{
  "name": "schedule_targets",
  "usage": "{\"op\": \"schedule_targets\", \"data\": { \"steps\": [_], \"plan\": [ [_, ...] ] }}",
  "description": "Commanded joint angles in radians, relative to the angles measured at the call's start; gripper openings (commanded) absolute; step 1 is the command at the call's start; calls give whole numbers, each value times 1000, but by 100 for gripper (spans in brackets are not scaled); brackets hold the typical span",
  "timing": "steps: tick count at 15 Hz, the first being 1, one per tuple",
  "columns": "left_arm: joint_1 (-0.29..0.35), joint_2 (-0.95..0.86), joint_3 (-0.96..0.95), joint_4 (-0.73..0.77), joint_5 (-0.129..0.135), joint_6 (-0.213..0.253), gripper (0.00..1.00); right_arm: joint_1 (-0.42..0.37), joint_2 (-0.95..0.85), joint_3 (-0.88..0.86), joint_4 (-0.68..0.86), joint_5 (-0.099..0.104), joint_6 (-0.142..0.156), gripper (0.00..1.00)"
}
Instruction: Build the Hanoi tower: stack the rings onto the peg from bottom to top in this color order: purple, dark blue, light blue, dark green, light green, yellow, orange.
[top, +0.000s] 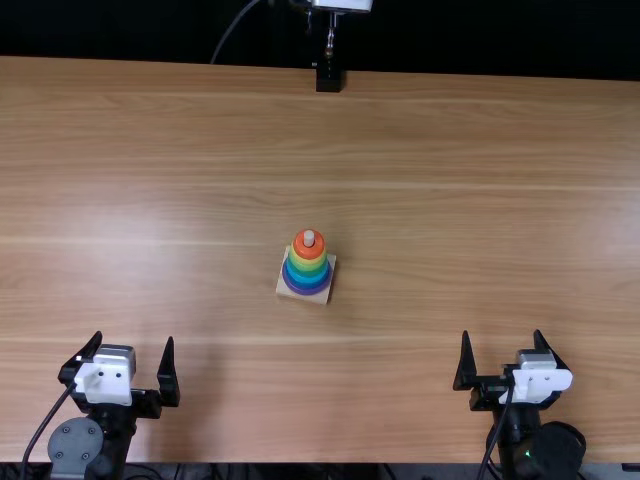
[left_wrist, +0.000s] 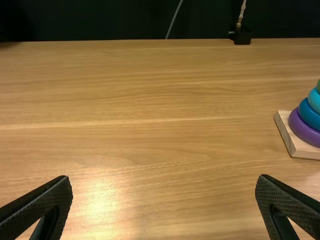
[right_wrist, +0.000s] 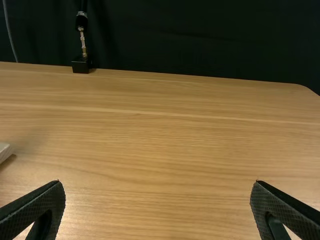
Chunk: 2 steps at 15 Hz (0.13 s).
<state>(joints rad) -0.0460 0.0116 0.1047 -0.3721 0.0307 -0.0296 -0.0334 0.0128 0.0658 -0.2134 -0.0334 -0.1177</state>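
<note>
Rings sit stacked on the peg; the left gripper, at their eight o'clock, and right gripper, at four, are released, fingers apart.

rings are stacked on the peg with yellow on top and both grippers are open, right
The top ring is orange, not yellow, as the top view shows; the rings are stacked on the peg, and the left gripper and right gripper are open.

You can read no text, label, brand, number or sign in any of your three views.
</note>
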Motion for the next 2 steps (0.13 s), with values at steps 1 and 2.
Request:
{"op": "schedule_targets", "data": {
  "steps": [1, 2],
  "plan": [
    [9, -12, -105, -79, 6, 11, 100, -10, -13, -50, -77, -7, -2, 100],
    [9, -12, -105, -79, 6, 11, 100, -10, -13, -50, -77, -7, 0, 100]
  ]
}}
